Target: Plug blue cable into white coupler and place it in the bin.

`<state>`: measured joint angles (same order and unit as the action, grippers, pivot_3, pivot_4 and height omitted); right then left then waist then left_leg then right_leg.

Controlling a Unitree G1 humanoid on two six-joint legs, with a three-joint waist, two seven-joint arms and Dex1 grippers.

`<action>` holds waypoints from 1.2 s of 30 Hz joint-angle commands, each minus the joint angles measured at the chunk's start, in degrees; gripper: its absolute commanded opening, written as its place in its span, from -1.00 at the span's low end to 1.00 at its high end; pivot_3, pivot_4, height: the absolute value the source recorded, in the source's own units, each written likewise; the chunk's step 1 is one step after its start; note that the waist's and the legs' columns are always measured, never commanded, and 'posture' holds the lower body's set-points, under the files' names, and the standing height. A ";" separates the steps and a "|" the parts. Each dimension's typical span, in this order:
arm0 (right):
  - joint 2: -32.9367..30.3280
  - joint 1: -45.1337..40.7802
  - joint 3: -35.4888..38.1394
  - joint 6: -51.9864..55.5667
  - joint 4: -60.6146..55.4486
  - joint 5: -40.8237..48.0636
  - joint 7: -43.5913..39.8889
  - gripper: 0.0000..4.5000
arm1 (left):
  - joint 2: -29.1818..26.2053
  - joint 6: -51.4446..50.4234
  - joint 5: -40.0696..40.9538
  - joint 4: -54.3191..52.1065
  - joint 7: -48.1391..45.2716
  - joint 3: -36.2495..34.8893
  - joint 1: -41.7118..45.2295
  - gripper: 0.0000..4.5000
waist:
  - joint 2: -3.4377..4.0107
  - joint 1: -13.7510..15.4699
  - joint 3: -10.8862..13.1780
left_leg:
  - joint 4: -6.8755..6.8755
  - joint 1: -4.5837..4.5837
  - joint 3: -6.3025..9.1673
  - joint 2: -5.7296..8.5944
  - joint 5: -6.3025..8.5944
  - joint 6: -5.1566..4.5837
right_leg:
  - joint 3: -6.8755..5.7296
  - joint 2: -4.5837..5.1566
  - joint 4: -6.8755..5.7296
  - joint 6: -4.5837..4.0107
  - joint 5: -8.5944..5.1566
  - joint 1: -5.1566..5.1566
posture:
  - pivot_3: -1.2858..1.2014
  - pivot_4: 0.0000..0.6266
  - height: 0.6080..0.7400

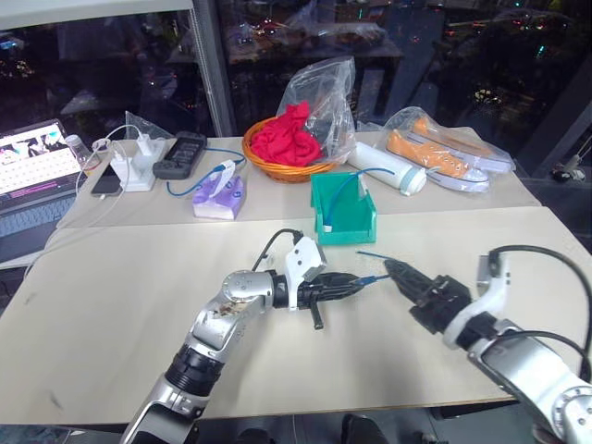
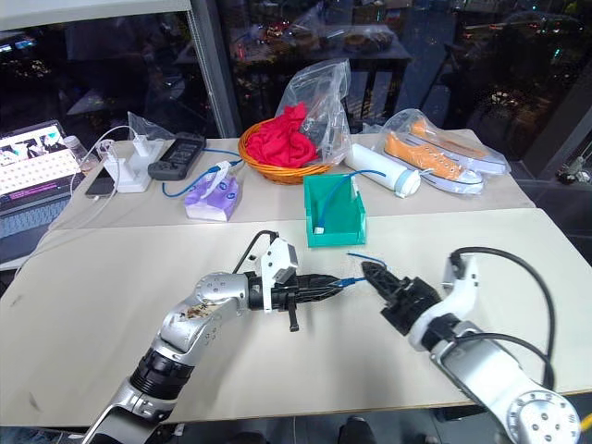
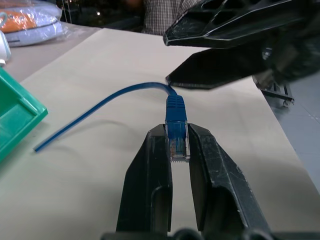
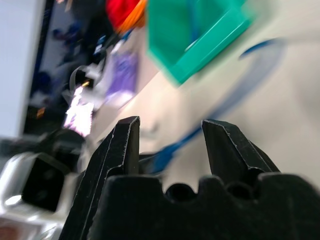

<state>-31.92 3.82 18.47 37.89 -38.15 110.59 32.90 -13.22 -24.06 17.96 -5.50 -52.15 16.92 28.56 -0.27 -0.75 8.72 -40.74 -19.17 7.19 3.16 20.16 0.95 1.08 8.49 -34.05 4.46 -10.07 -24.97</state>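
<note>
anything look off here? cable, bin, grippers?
Nothing spilled or damaged. One oddity: the left gripper is shut on the blue cable at the plug itself, so the plug's tip sits between the fingers rather than sticking out. The right gripper is open and empty. The bin stands upright.

The left arm reaches in from seven o'clock, forearm bent across so its tool [image 1: 356, 282] lies level and points toward three o'clock. Its two black fingers [image 3: 150, 170] are pressed together on the plug of the blue cable [image 3: 176, 120]. The right arm enters from five o'clock, its tool [image 1: 393, 270] aimed toward ten o'clock at the left one, tips close but apart, fingers [image 4: 122, 145] parted with nothing between them.
</note>
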 commanded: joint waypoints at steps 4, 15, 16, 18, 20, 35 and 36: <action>0.69 -0.47 -6.60 -2.62 -2.93 -0.61 -2.33 0.04 | 0.07 0.77 0.54 -1.50 0.27 -0.48 0.50 -0.97 | 0.00 -0.12 0.00 | -0.02 0.02 -0.03 0.00 0.03 -0.06 | 0.02 0.00 0.03 0.00 0.00 0.01 | 0.03 -0.52 1.00; 0.41 -4.18 -10.83 -3.32 0.67 -2.63 -4.68 0.04 | -0.24 0.10 0.84 -2.34 1.30 -0.47 0.31 -0.97 | 0.00 0.03 0.00 | -0.06 0.02 -0.02 0.01 -0.01 0.02 | 0.02 0.00 0.02 0.00 0.00 0.03 | 0.03 -0.52 1.00; 0.59 -4.36 -11.32 -3.25 0.85 -2.88 -4.84 0.04 | -0.27 0.11 0.85 -2.41 1.30 -0.41 0.35 -0.97 | 0.00 0.03 0.00 | -0.05 0.02 -0.02 0.01 -0.01 0.02 | 0.02 0.00 0.02 0.00 0.00 0.03 | 0.03 -0.52 1.00; 0.86 -4.56 -12.17 -3.31 1.18 -3.47 -5.23 0.04 | -0.31 0.13 0.89 -2.43 1.28 -0.36 0.42 -0.97 | 0.00 0.03 0.00 | -0.05 0.02 -0.02 0.01 -0.01 0.01 | 0.02 0.00 0.03 0.00 0.00 0.03 | 0.03 -0.52 1.00; 1.08 -4.63 -12.63 -3.55 1.46 -3.97 -5.48 0.04 | -0.30 0.08 0.97 -2.41 1.27 -0.34 0.47 -0.97 | 0.00 0.05 0.00 | -0.05 0.02 -0.02 0.01 -0.01 0.01 | 0.02 0.00 0.03 0.00 0.00 0.03 | 0.03 -0.52 1.00; 0.34 -4.93 -9.35 -5.43 2.08 -5.02 -7.72 -1.00 | -2.35 -0.51 1.94 -2.99 -0.23 -1.07 -0.94 -0.75 | 0.00 0.02 0.00 | -0.05 0.02 -0.02 0.01 -0.01 0.01 | 0.02 0.00 0.02 0.00 0.00 0.03 | 0.03 -0.52 1.00; 0.10 -4.99 -9.19 -5.40 2.16 -4.91 -7.81 -1.00 | -2.72 -0.43 2.37 -2.80 -0.43 -1.72 -0.96 -0.52 | 0.00 0.02 0.00 | -0.05 0.02 -0.02 0.01 -0.01 0.01 | 0.02 0.00 0.02 0.00 0.00 0.03 | 0.03 -0.52 1.00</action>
<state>-30.91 -0.09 5.62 34.32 -35.28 105.30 26.03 -14.82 -24.36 18.95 -6.86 -51.21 16.49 28.35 -0.26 -0.73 8.72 -40.79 -19.14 7.17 3.17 20.15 0.96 1.10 8.48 -34.02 4.46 -10.07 -24.94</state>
